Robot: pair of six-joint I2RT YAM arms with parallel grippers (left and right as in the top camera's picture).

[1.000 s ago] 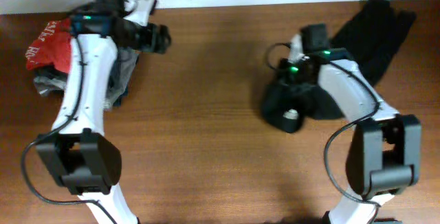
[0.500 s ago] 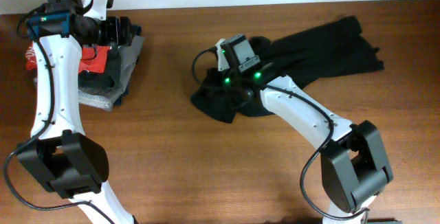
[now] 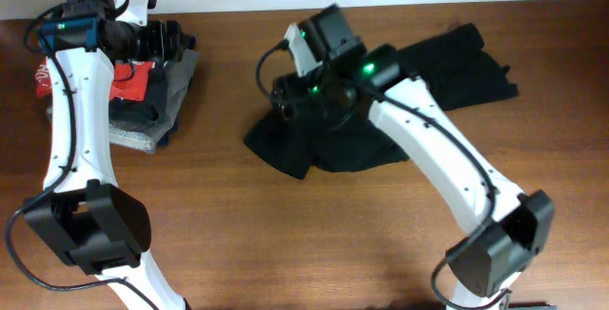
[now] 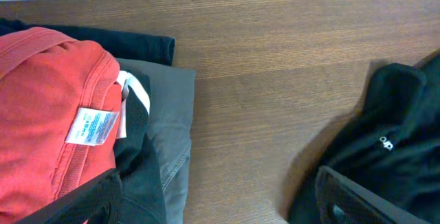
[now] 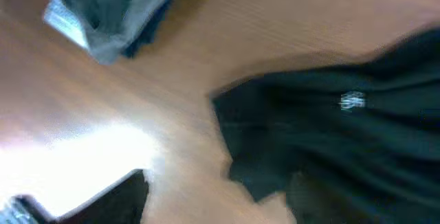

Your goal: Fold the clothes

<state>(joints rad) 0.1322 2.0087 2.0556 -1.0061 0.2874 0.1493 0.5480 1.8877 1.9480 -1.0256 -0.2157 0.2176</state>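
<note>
The clothes are one large black shirt (image 3: 457, 63), lying crumpled across the table from the middle to the back right. It also shows at the right of the left wrist view (image 4: 405, 135) and across the right wrist view (image 5: 344, 135), with a small white mark (image 5: 352, 101). My right gripper (image 3: 285, 96) hovers over the shirt's left end. It is open, its fingers (image 5: 103, 196) wide apart, and only bare table and the shirt's edge lie between them (image 5: 213, 203). My left gripper (image 3: 176, 42) is open at the back left, above the garment pile, holding nothing (image 4: 220, 207).
A pile of folded garments sits at the back left: a red one with a white label (image 3: 128, 80) (image 4: 48, 100) on top of grey and dark ones (image 3: 143, 129) (image 4: 168, 114) (image 5: 110, 11). Bare wooden table (image 3: 285, 234) lies between the pile and the shirt.
My right arm dragged the shirt leftward, then its gripper opened and let the fabric go. My left arm swung back toward the far left corner, then held still.
</note>
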